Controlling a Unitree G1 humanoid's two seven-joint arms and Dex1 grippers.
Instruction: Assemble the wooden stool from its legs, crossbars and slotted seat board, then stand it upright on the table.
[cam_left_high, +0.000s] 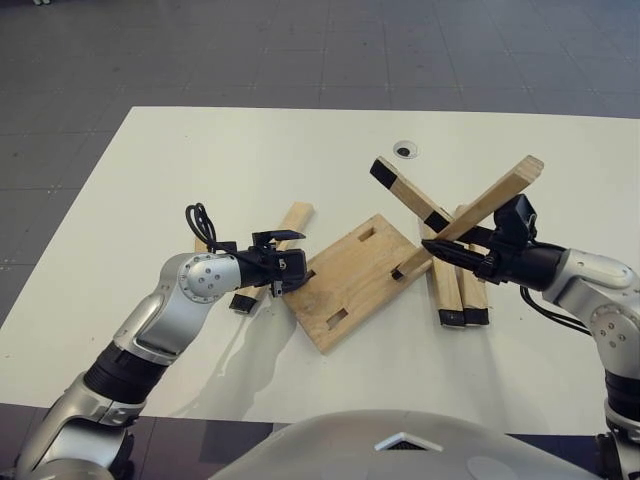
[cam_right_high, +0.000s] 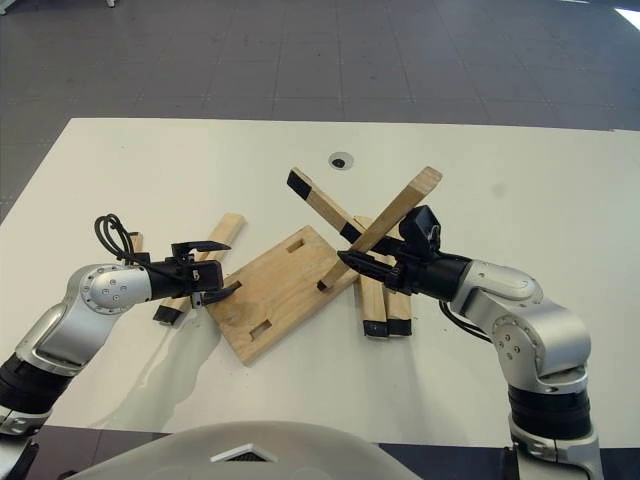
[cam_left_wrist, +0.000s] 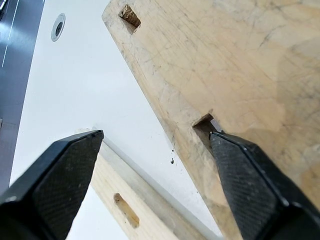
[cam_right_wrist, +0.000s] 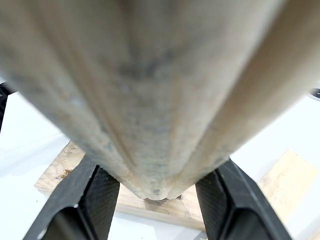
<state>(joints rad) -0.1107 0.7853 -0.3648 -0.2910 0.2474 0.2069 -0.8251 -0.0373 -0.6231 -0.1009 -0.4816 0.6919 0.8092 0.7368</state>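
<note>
Currently, pale rectangular slotted wooden seat board (cam_left_high: 350, 278) is laid flat at centre of white table (cam_left_high: 200, 170). Long pale wooden leg (cam_left_high: 500, 195) is clenched by right gripper (cam_left_high: 440, 250) and tilted toward 1 o'clock. Its lower end is set at board's 3 o'clock slot, apparently for insertion. Left gripper (cam_left_high: 290, 272) is held spread astride board's 9 o'clock edge, likely as brace.

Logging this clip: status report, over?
Left gripper open at seat board edge. Right gripper shut on leg, lower end at slot. Spare legs close beside.
</note>
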